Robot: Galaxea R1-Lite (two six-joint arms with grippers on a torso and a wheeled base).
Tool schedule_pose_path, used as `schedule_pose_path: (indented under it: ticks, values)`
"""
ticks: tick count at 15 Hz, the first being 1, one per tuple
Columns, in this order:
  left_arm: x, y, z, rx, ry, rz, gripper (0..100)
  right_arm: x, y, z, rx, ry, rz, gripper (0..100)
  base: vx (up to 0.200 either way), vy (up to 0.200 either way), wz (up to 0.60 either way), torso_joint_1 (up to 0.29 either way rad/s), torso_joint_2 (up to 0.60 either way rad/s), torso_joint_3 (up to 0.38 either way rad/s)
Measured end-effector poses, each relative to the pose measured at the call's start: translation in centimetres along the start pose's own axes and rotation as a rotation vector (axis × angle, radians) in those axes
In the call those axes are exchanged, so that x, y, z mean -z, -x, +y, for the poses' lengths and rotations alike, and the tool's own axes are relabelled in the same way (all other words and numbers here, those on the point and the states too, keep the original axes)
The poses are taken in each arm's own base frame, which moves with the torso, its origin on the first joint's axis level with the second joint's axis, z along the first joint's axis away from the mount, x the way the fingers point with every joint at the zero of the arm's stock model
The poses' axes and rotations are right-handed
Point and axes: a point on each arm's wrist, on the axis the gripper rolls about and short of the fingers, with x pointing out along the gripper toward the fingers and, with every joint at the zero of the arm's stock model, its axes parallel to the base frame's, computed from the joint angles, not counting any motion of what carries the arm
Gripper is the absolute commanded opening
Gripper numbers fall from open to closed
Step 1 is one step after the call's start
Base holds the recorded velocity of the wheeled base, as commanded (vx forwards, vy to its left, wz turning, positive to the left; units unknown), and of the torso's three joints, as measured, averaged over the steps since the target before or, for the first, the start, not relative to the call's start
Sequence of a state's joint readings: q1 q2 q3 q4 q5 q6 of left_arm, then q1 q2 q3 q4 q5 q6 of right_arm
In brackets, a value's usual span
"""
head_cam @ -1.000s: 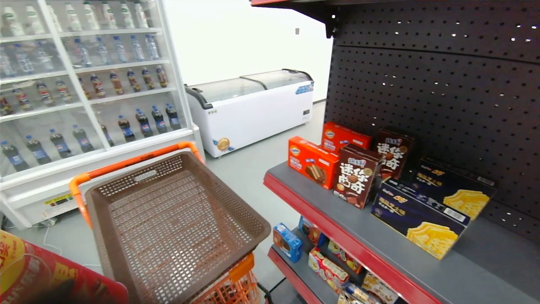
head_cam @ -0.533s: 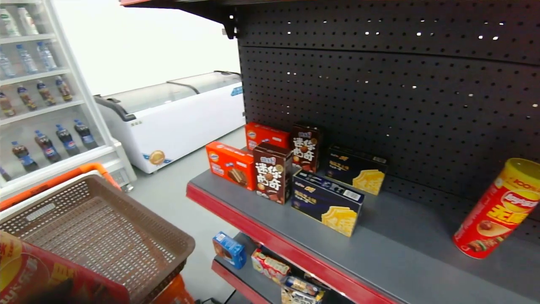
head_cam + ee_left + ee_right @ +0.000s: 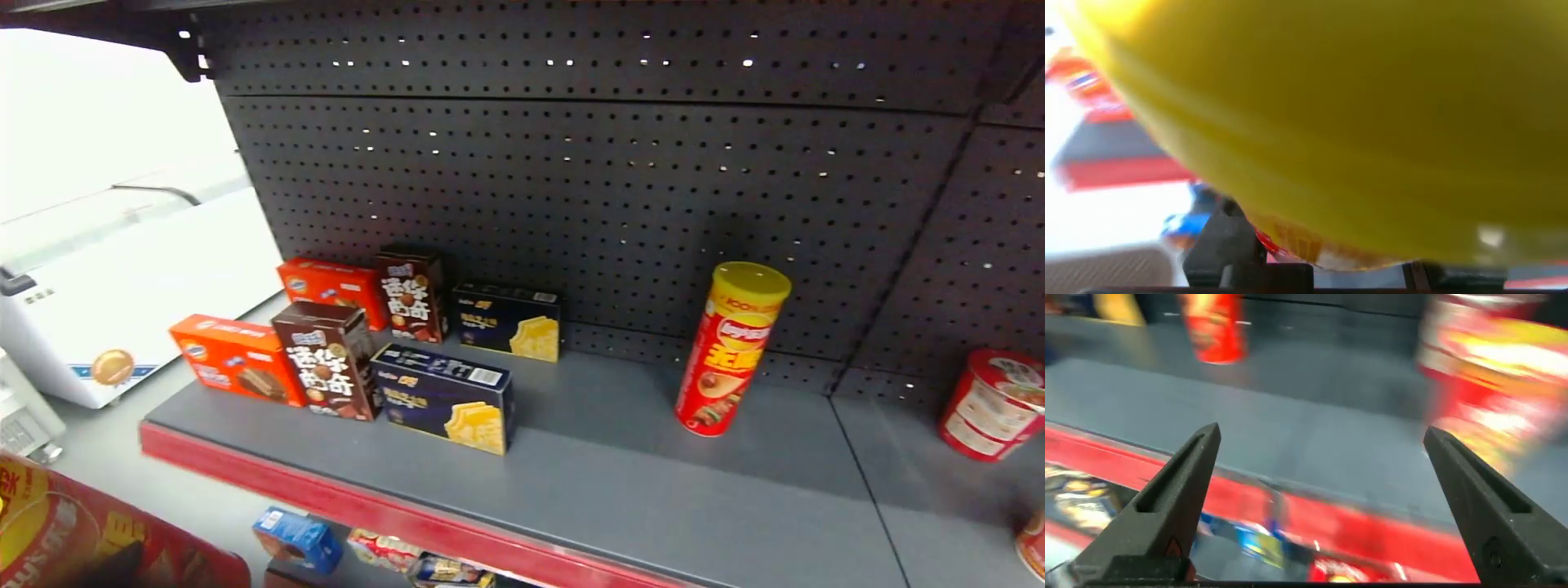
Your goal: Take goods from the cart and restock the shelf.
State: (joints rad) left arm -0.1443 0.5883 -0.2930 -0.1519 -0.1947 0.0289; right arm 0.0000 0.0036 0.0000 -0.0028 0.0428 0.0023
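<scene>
A red chip can with a yellow lid (image 3: 73, 531) sits at the lower left of the head view, and my left gripper (image 3: 1339, 273) is shut on it. Its yellow lid (image 3: 1355, 106) looms close in the left wrist view. Another red chip can (image 3: 729, 351) stands upright on the grey shelf (image 3: 620, 482) near the pegboard. My right gripper (image 3: 1323, 498) is open and holds nothing, above the shelf's red front edge (image 3: 1388, 523). A blurred red can (image 3: 1212, 327) stands beyond it.
Orange (image 3: 237, 359), brown (image 3: 326, 359) and dark blue boxes (image 3: 445, 396) stand in two rows at the shelf's left. A red cup (image 3: 992, 404) stands at the right. Bare shelf lies between boxes and can. Goods (image 3: 298, 539) lie on the lower shelf. A white freezer (image 3: 98, 286) is far left.
The head camera has swung to the right: the cart and most of the drinks fridge have left the picture and the shelf fills it. The held can stays at the lower left.
</scene>
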Motion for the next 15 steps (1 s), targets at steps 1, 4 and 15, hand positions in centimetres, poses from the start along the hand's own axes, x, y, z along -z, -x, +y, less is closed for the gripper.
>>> schedule_pose_path:
  ticks: [1, 4, 15]
  values:
    - [0.05, -0.01, 0.01, -0.001, 0.001, 0.002, 0, 0.00, 0.00, 0.00, 0.000, 0.000, 0.000, 100, 0.000, 0.000, -0.60, 0.007, 0.00, 0.002]
    - [0.16, -0.04, 0.01, -0.003, 0.002, 0.007, 0, 0.00, 0.00, 0.00, 0.000, 0.000, 0.000, 100, 0.000, 0.000, -0.20, 0.001, 0.00, 0.001]
    - [0.32, -0.08, 0.04, -0.008, 0.005, 0.013, 0, 0.02, 0.00, 0.00, 0.000, 0.001, 0.001, 100, 0.000, 0.000, -0.11, 0.000, 0.00, 0.000]
